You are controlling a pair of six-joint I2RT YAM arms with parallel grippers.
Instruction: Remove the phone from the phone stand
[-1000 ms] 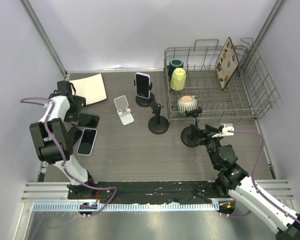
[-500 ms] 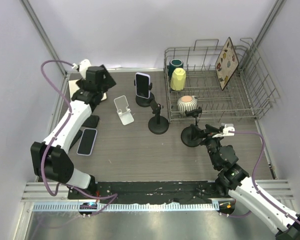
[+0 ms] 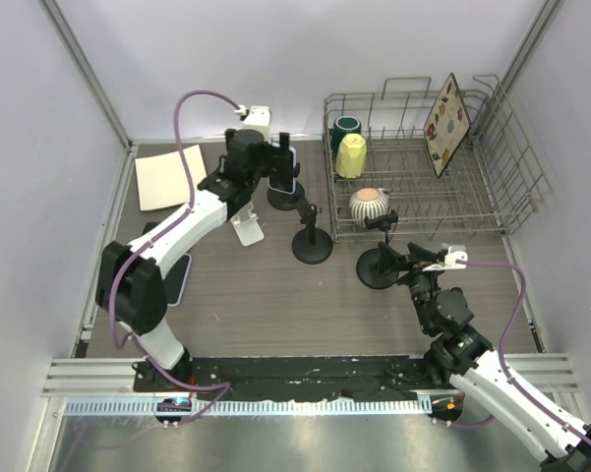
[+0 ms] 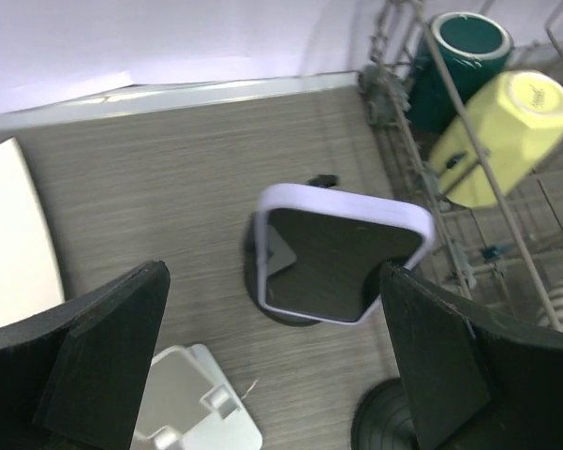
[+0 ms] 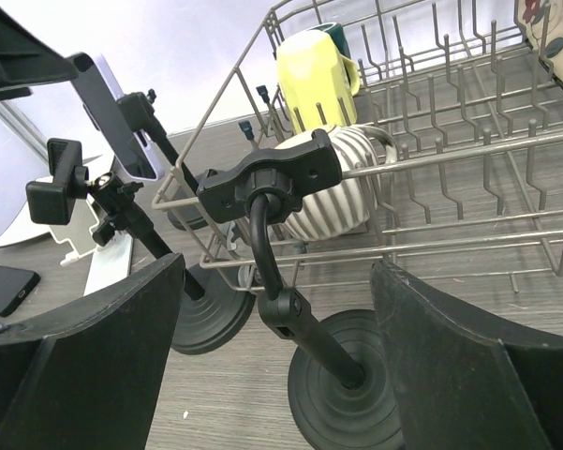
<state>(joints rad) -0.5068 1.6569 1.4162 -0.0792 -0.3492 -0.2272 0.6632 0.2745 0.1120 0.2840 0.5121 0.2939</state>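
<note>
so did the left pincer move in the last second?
Yes. The left pincer swung right, toward the dish rack; it now faces the phone, open.

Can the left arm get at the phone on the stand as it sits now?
Probably yes. The left tool is open and hangs right over the phone, which shows between its fingers with nothing in the way. The dish rack stands off to one side, apart.
</note>
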